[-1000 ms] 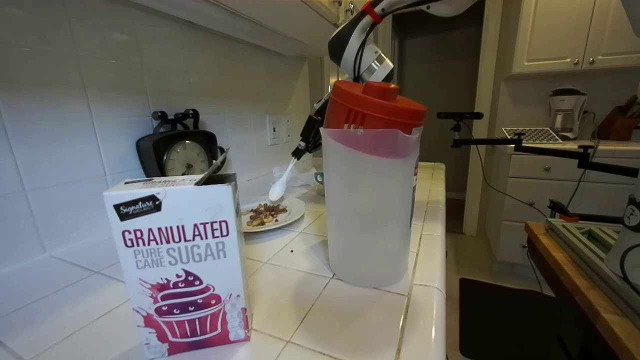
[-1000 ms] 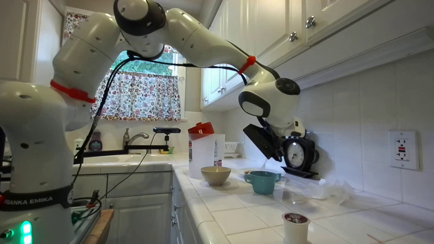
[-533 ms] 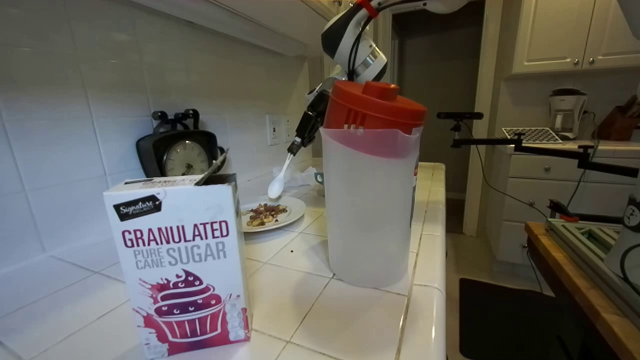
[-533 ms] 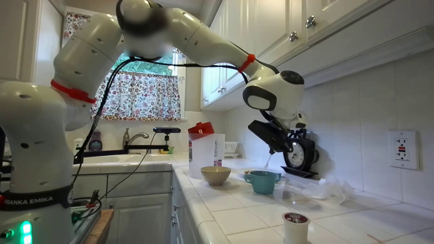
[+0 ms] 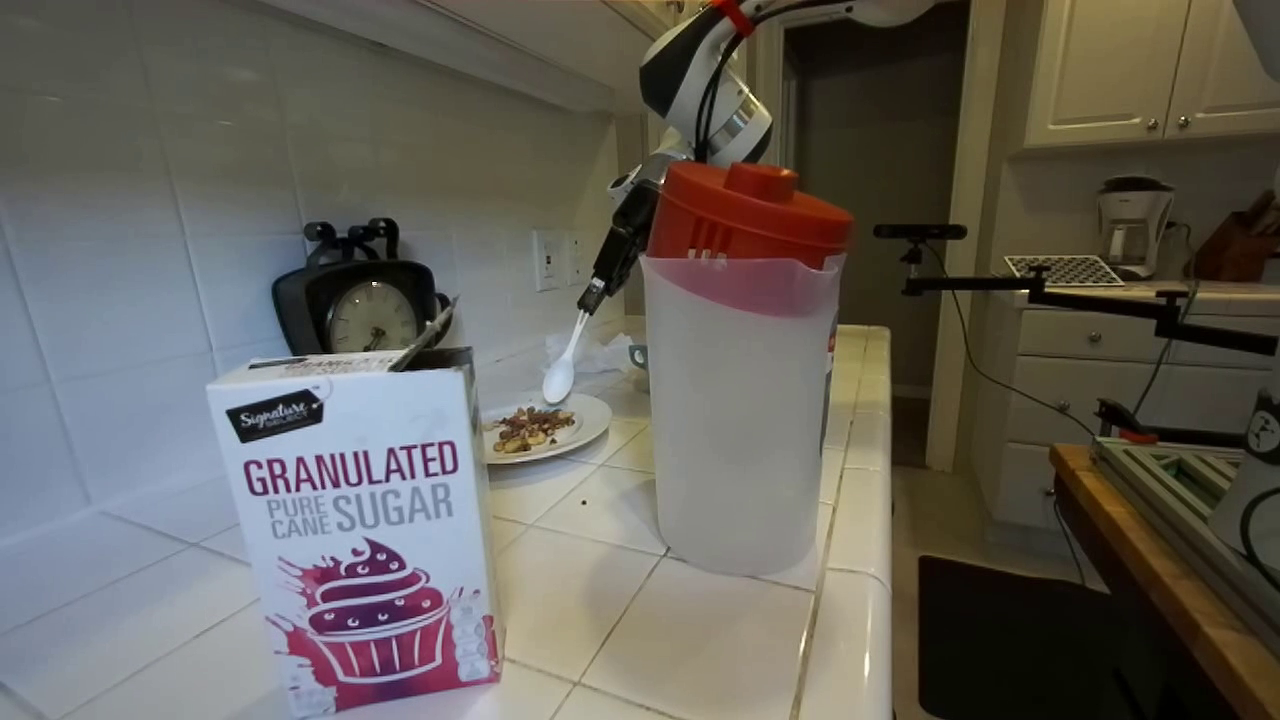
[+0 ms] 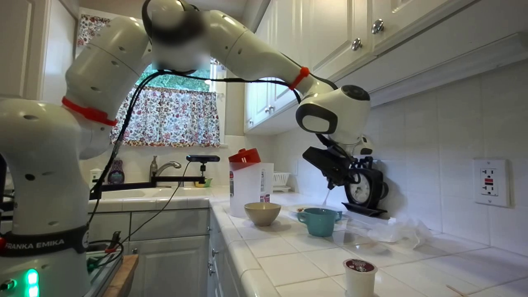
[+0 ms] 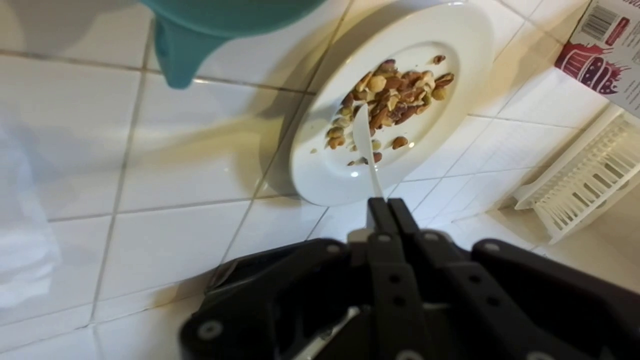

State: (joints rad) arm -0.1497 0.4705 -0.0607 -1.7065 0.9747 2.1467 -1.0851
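Observation:
In the wrist view my gripper (image 7: pixel 388 202) is shut on the handle of a white plastic spoon (image 7: pixel 364 135). The spoon points away from the fingertips, over a white plate (image 7: pixel 310 170) with a heap of mixed nuts (image 7: pixel 400 95). An exterior view shows the spoon (image 5: pixel 560 380) tilted, bowl end down, just above the far part of the plate (image 5: pixel 592 432) and nuts (image 5: pixel 533 428). Whether it touches any nuts cannot be told. A teal cup (image 6: pixel 321 222) with handles stands near the plate; in the wrist view part of this cup (image 7: pixel 182 50) is at the top.
A tall pitcher (image 5: pixel 740 430) with a tilted red lid and a sugar box (image 5: pixel 360 530) stand on the counter. A beige bowl (image 6: pixel 262 214), a black dial clock or scale (image 6: pixel 359 187), crumpled plastic (image 6: pixel 404 233) and a small white pod (image 6: pixel 359 278) are also there. Cabinets (image 6: pixel 326 29) hang above.
The wrist has shifted toward the tiled wall and changed its tilt, mostly in the earlier half second. The spoon rose slightly, then came down a little, still gripped.

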